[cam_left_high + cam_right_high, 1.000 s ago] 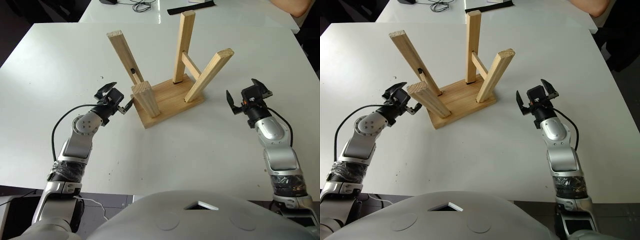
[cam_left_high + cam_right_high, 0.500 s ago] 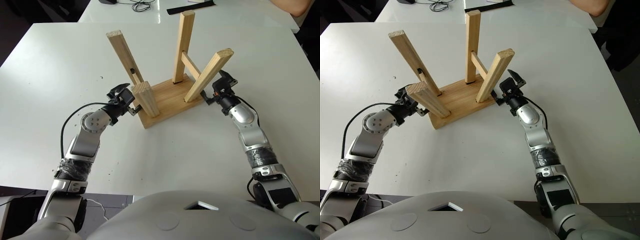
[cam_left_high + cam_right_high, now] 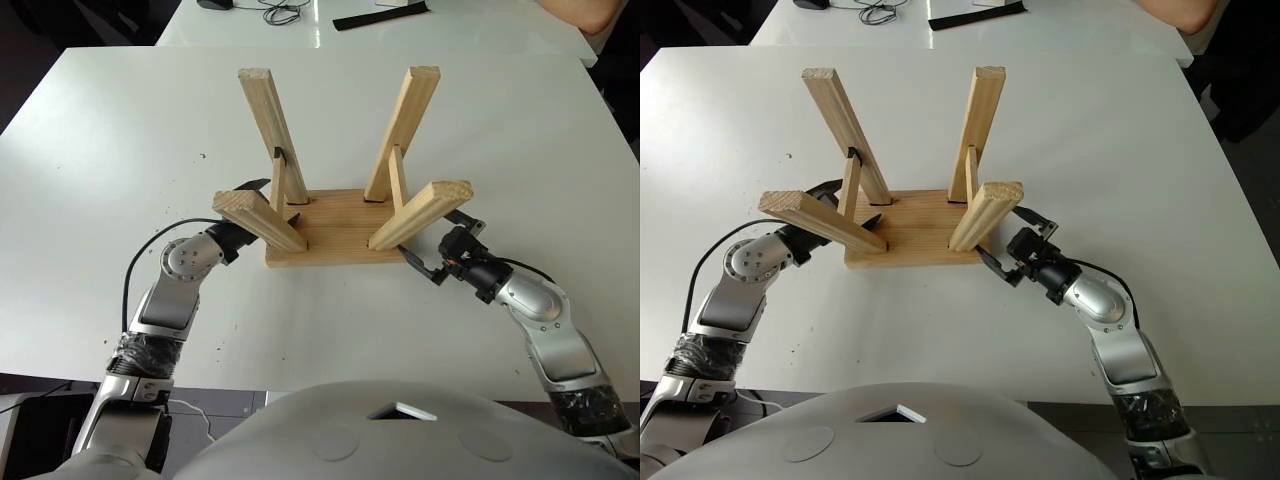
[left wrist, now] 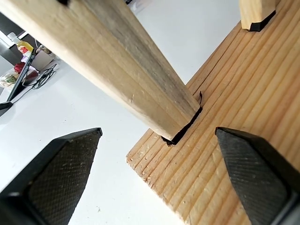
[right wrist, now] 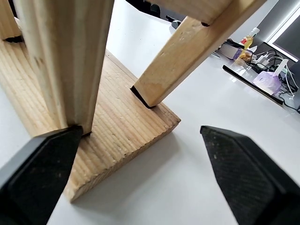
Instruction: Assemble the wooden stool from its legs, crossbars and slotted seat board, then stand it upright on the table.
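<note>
On the table (image 3: 120, 120), the stool (image 3: 340, 205) rests upside down on its seat (image 3: 330, 245), likely stiff and fairly light, best gripped low on the near legs (image 3: 262, 218) that the wide-open left gripper (image 3: 848, 205) and right gripper (image 3: 1012, 243) do not straddle.

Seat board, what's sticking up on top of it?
Four legs stand in the board's slots, two crossbars between them. The leg ends inside the slots are hidden.

Silver arms (image 3: 172, 285) with black cables (image 3: 133, 268) end in textured black pincer fingers (image 4: 61, 173).
</note>
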